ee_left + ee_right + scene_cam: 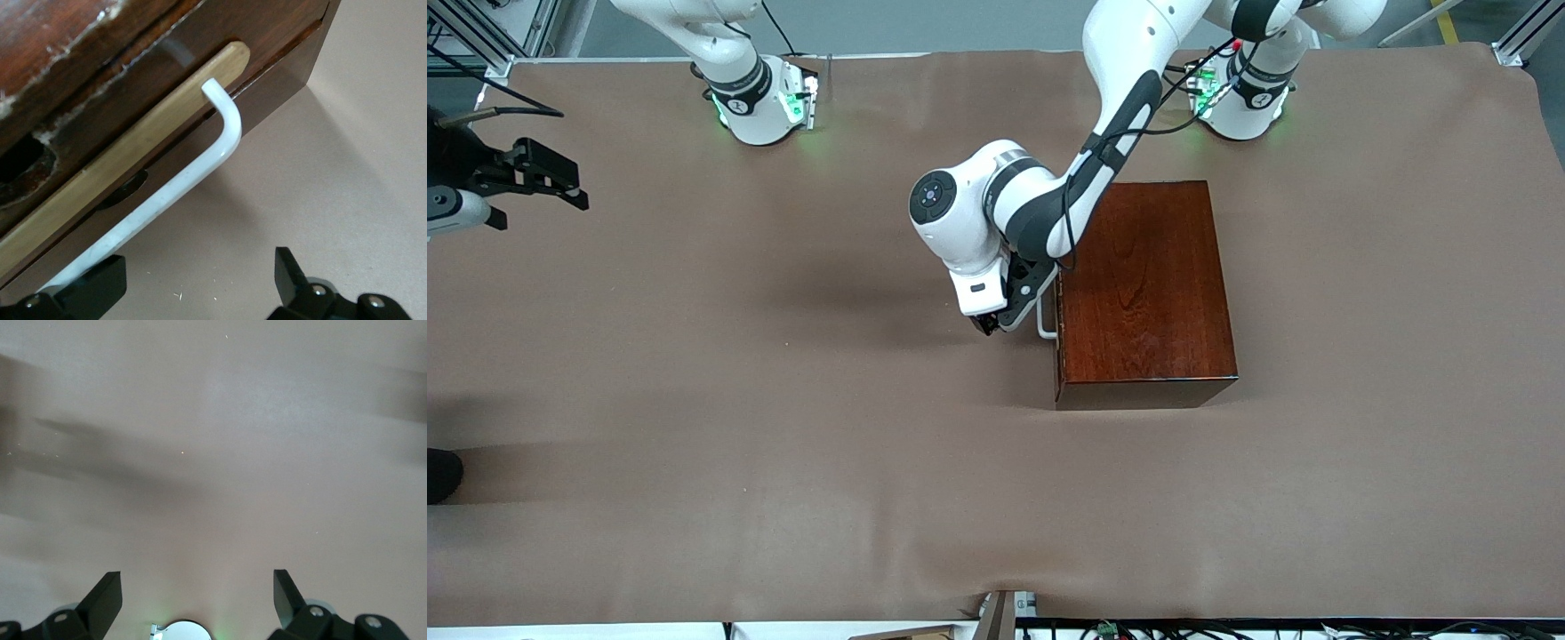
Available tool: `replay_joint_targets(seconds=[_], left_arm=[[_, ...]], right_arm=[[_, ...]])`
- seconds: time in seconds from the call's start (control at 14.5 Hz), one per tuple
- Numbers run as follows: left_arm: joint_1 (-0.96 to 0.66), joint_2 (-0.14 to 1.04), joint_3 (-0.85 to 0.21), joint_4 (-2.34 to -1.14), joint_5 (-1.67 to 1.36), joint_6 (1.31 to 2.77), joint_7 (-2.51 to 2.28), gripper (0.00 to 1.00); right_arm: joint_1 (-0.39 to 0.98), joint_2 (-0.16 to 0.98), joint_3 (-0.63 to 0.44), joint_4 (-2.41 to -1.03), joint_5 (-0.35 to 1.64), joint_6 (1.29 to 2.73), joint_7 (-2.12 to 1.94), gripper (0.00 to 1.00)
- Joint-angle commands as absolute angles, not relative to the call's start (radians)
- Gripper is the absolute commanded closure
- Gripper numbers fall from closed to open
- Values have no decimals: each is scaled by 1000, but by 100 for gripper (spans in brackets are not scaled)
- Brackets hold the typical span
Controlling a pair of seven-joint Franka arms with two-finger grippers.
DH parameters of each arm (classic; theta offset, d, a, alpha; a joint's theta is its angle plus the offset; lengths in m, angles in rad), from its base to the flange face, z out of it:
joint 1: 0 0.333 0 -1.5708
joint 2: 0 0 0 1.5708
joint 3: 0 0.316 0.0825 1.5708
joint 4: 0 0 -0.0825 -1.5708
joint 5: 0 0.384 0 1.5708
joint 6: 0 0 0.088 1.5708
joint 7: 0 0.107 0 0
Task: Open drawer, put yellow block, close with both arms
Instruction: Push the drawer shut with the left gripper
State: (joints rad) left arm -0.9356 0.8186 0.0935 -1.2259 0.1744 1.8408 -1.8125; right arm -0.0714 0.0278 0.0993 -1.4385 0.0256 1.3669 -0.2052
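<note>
We see the dark wooden box [1145, 289] standing toward the left arm's end of the table [694, 427], with wide bare brown cover on every side of it, most of all toward the right arm's end. Its drawer [153, 143] sits shut or nearly so, the white handle [1044, 322] jutting from the front that faces the right arm's end. The left gripper [1003, 322] is just in front of that handle, fingers spread and released; in the left wrist view the bar [200, 167] runs close by one finger [93, 283] while the other finger stands clear, nothing clamped. That view also shows a pale wood strip along the drawer front, hidden from the front camera by the arm. The right gripper [547, 178] waits over the table's edge at the right arm's end, fingers [100, 600] apart and empty above bare cover. We find no yellow block in any view.
</note>
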Motion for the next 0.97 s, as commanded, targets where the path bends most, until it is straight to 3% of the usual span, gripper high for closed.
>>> replay_joint_targets(seconds=[0.0, 0.9], left_arm=[[-902, 807, 95, -1230, 195, 1821, -1813, 0], [-848, 654, 81, -1223, 170, 1833, -1738, 0]], right_arm=[[-83, -9, 112, -1477, 23, 1373, -189, 0], [-83, -9, 110, -1477, 23, 1371, -190, 0]])
